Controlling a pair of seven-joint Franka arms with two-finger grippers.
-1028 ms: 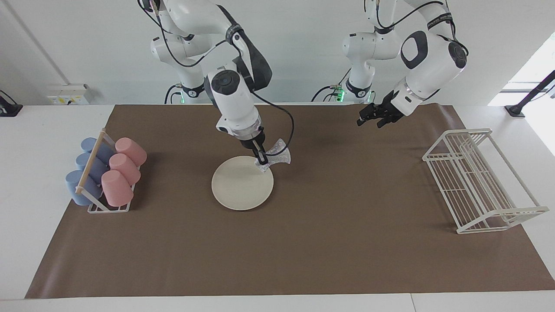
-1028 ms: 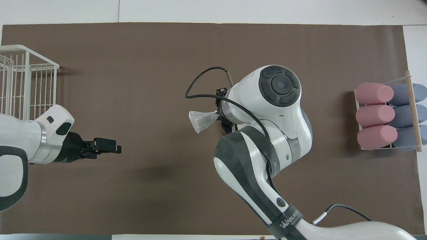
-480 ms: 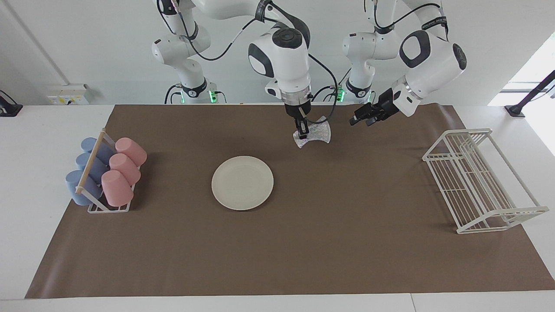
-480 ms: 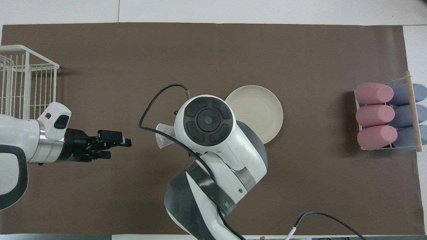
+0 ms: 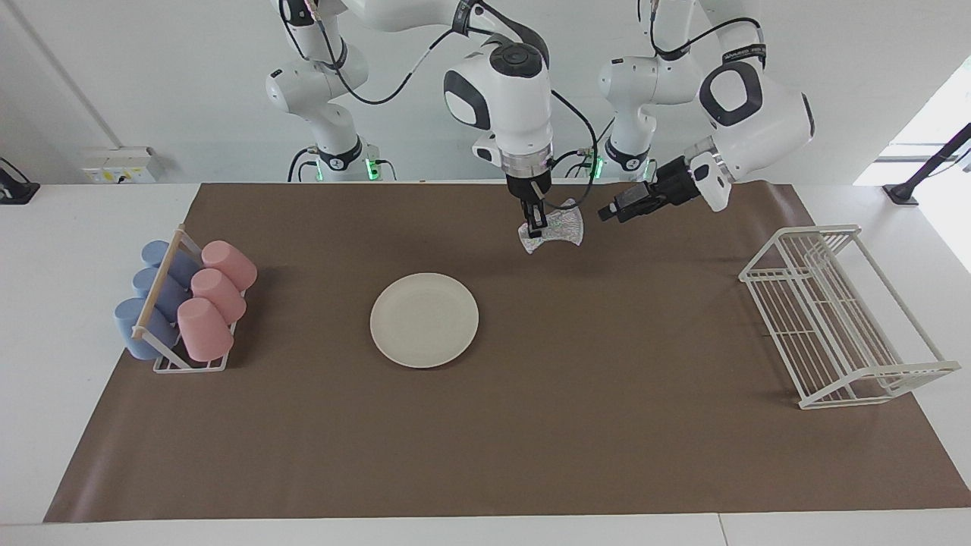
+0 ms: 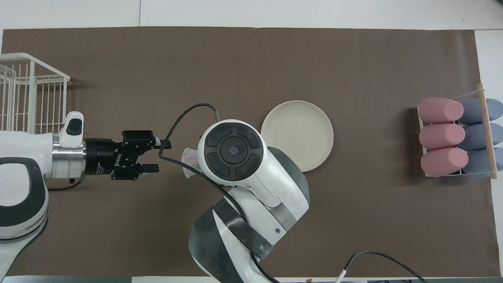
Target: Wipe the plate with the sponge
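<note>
Pinching the sponge (image 5: 557,229), right pincer (image 5: 535,225) stays hidden overhead; left pincer (image 5: 616,210) gapes empty.

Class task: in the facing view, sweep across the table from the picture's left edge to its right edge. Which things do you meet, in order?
Cup rack with blue and pink cups → plate → right gripper holding the sponge → left gripper, open → white wire rack.

A plain white wall (image 5: 152,83) backs the white table (image 5: 68,227), its brown mat (image 5: 531,425) daylit.
</note>
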